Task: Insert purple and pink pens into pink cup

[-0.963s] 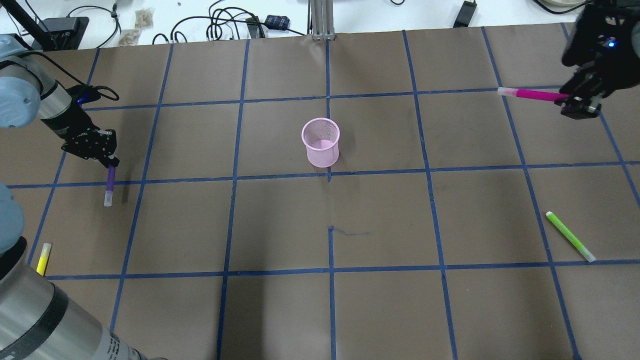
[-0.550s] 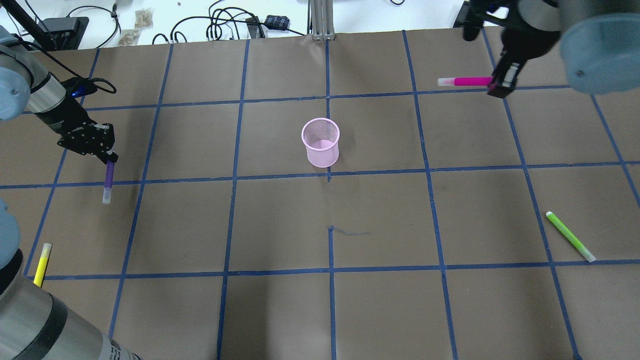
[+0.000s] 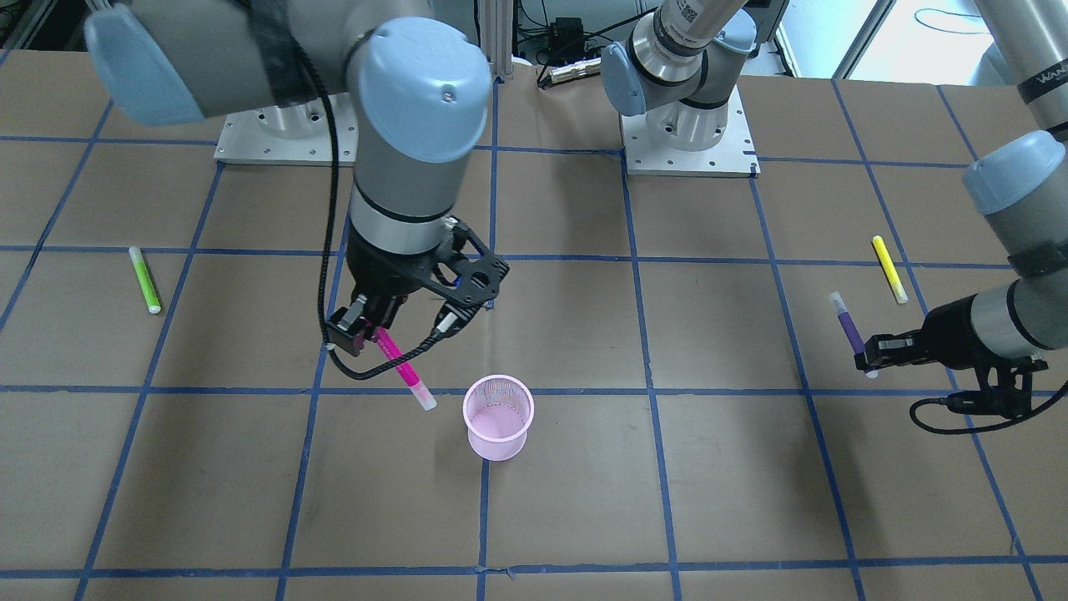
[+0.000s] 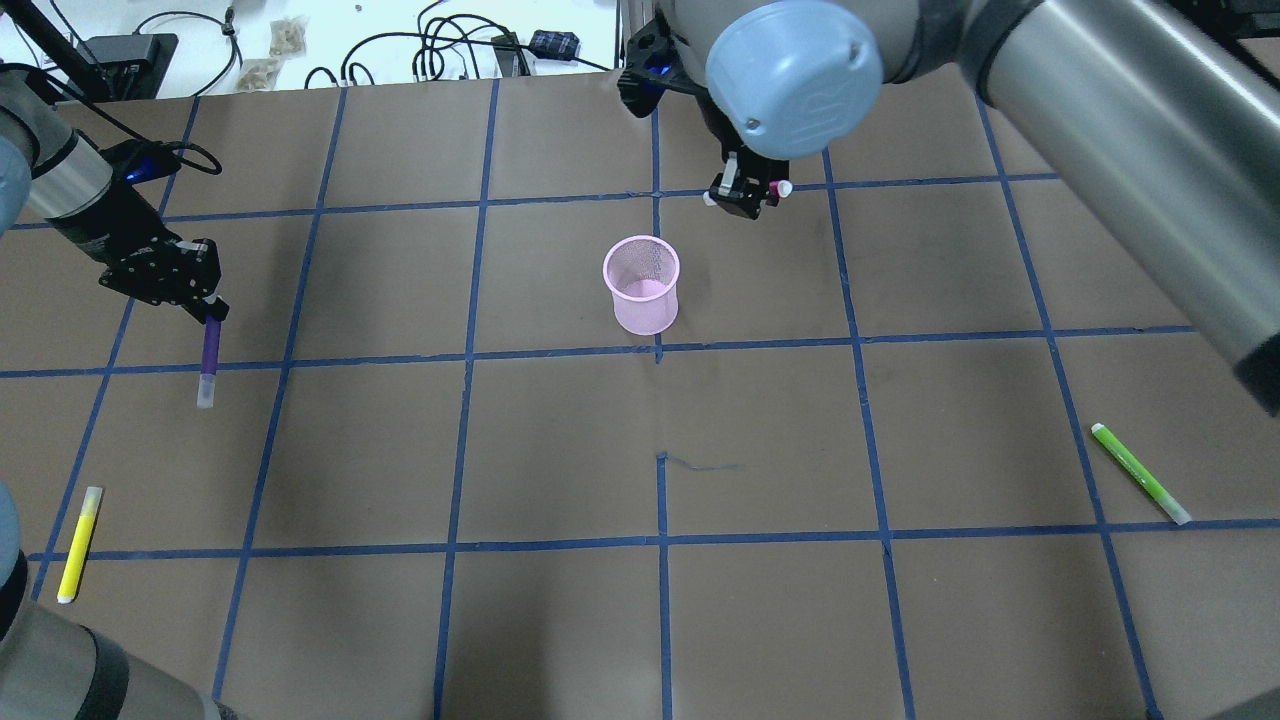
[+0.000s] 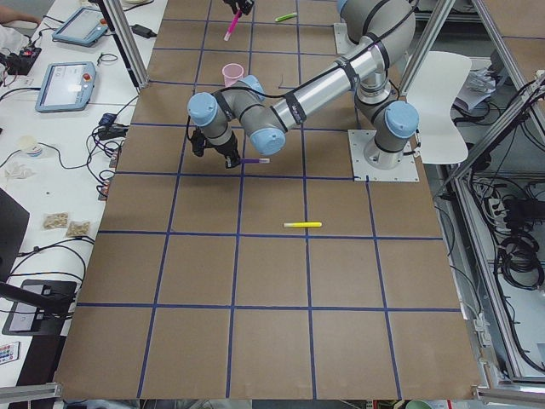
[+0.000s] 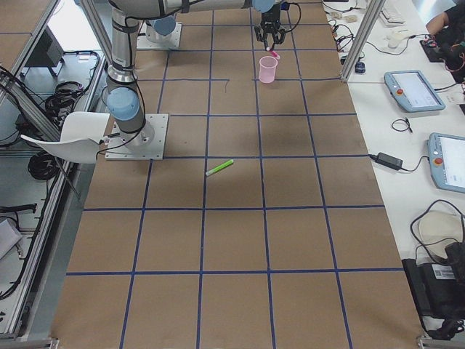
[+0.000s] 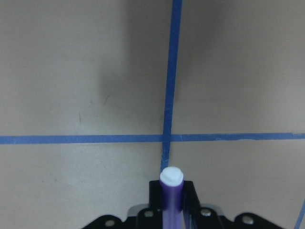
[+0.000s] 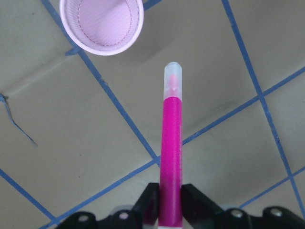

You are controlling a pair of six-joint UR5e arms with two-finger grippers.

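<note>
The pink mesh cup (image 4: 641,283) stands upright in the middle of the table, also in the front view (image 3: 498,416). My right gripper (image 3: 360,331) is shut on the pink pen (image 3: 402,367), which tilts down toward the cup; its clear cap hangs just beside the cup's rim. In the right wrist view the pink pen (image 8: 171,152) points past the cup (image 8: 101,25). My left gripper (image 4: 205,305) is shut on the purple pen (image 4: 209,358) at the table's left, held above the surface; the pen also shows in the left wrist view (image 7: 171,193).
A yellow pen (image 4: 79,543) lies at the near left. A green pen (image 4: 1139,472) lies at the near right. The right arm's large elbow (image 4: 795,70) hangs over the far middle. Cables lie along the far edge.
My right gripper has swung the pink pen from the far right to just beyond the cup and tilted it downward. My left gripper has risen slightly with the purple pen.
</note>
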